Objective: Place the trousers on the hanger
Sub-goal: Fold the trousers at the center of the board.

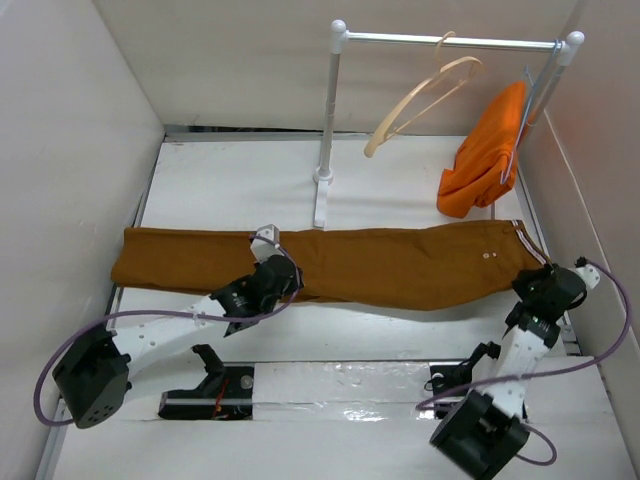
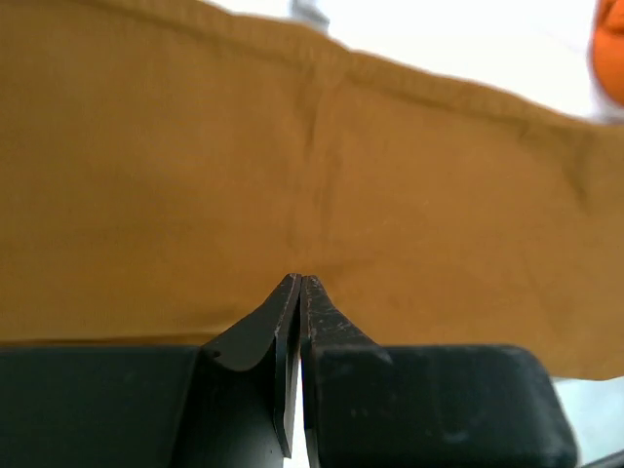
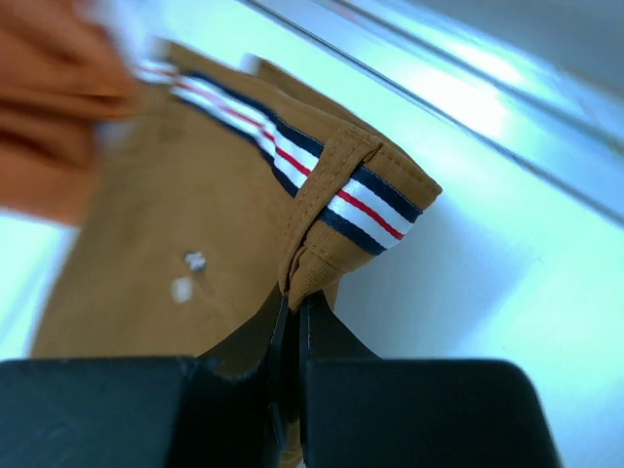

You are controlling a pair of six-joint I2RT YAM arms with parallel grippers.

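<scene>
The rust-brown trousers [image 1: 400, 265] lie flat across the table, legs to the left and striped waistband [image 3: 366, 200] to the right. My left gripper [image 1: 271, 246] is shut, its tips [image 2: 300, 283] pinching the fabric [image 2: 390, 175] at the near edge of the legs, where a crease runs up from them. My right gripper [image 1: 532, 272] is shut on the waistband corner [image 3: 317, 268], with two pale buttons [image 3: 190, 275] to its left. The beige wooden hanger [image 1: 425, 95] hangs empty on the rail at the back.
A white rack [image 1: 450, 42] stands at the back, its post [image 1: 328, 120] and foot just behind the trousers. A bright orange garment [image 1: 485, 155] hangs on a wire hanger at the rack's right end. White walls close in left and right.
</scene>
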